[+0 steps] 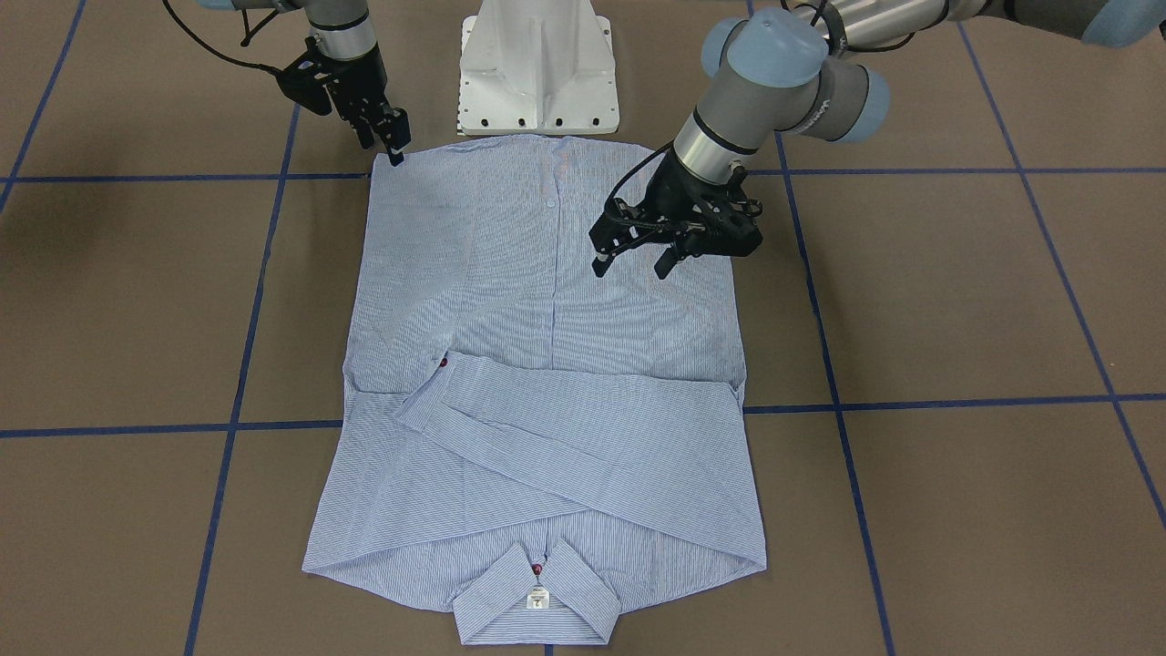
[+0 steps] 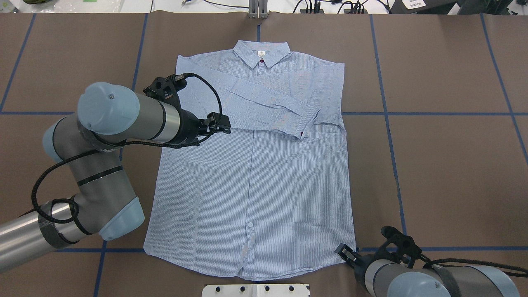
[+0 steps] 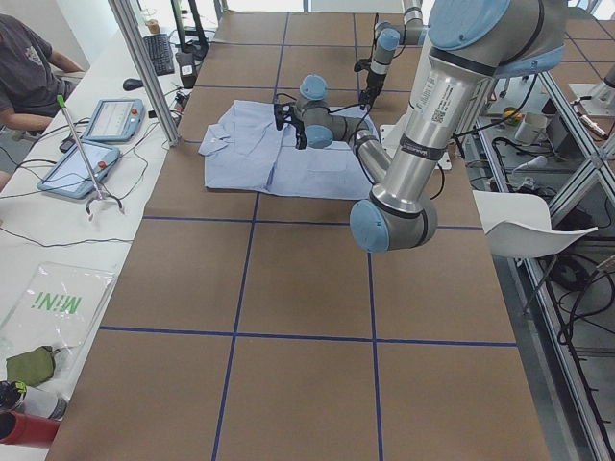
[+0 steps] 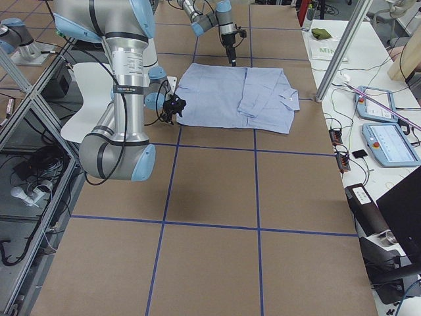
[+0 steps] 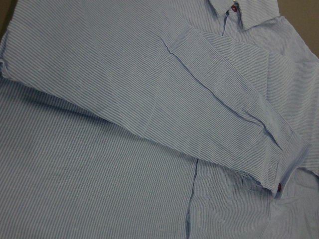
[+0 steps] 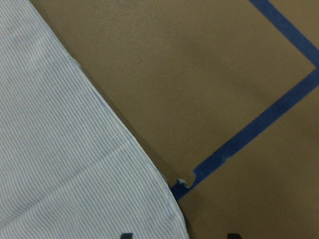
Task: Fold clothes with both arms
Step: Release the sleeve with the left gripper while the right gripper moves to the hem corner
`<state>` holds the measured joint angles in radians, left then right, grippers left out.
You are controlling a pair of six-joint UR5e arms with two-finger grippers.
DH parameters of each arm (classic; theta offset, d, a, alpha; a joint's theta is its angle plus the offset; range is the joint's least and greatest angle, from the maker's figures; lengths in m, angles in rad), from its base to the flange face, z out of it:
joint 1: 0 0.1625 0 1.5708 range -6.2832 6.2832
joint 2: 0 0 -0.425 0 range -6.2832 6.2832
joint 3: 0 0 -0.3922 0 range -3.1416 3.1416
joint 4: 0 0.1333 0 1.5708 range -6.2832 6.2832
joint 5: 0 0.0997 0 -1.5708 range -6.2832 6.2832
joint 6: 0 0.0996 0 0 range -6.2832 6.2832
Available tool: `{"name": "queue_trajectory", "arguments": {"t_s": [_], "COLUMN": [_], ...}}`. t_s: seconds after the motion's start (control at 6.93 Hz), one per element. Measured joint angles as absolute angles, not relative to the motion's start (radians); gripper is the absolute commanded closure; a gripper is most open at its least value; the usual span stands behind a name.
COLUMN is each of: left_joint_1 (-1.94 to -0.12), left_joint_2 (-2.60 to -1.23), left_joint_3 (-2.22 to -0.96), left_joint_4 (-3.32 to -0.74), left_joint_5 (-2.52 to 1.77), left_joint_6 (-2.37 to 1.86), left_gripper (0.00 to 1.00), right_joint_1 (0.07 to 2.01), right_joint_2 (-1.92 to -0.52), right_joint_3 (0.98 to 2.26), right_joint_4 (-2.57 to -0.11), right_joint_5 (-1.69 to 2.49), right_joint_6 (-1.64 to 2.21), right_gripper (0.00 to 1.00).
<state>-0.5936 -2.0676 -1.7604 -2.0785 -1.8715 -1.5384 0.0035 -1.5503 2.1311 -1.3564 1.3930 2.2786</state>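
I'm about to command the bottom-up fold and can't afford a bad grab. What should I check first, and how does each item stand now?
1. Sleeves tucked in, none sticking out past the body of the shirt: ok.
2. Right gripper at its hem corner: ok; its open jaws straddle the corner in the wrist view.
3. Left gripper at the other hem corner: not ok; it hovers open over the middle of the shirt.
4. Both grippers empty: ok.
5. Right gripper low enough to catch cloth: cannot tell.
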Motion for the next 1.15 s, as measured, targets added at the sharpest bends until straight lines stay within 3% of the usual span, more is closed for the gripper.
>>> {"name": "queue_trajectory", "arguments": {"t_s": [0.29, 0.43, 0.58, 1.15], "left_joint_1": [-0.594, -0.594, -0.594, -0.596], "left_joint_2": [-2.063, -2.06, -2.057, -2.04], "left_joint_3": [-1.76, -1.76, -1.761, -1.788], "left_joint_4": [-2.079, -2.079, -2.079, -2.078], "left_joint_5": [-1.871, -1.871, -1.871, -1.871], "left_joint_6": [-1.539, -1.539, -1.539, -1.544], "left_gripper": [0.01, 0.01, 0.01, 0.0], "right_joint_1": [0.011, 0.013, 0.013, 0.029], "right_joint_2": [-1.55, -1.549, -1.547, -1.543], "right_joint_3": [2.129, 2.129, 2.129, 2.142], "right_joint_4": [-1.357, -1.358, -1.358, -1.358], "right_joint_5": [1.393, 1.393, 1.393, 1.405], "right_joint_6": [2.282, 2.282, 2.283, 2.327], "right_gripper": [0.43, 0.61, 1.0, 1.0]}}
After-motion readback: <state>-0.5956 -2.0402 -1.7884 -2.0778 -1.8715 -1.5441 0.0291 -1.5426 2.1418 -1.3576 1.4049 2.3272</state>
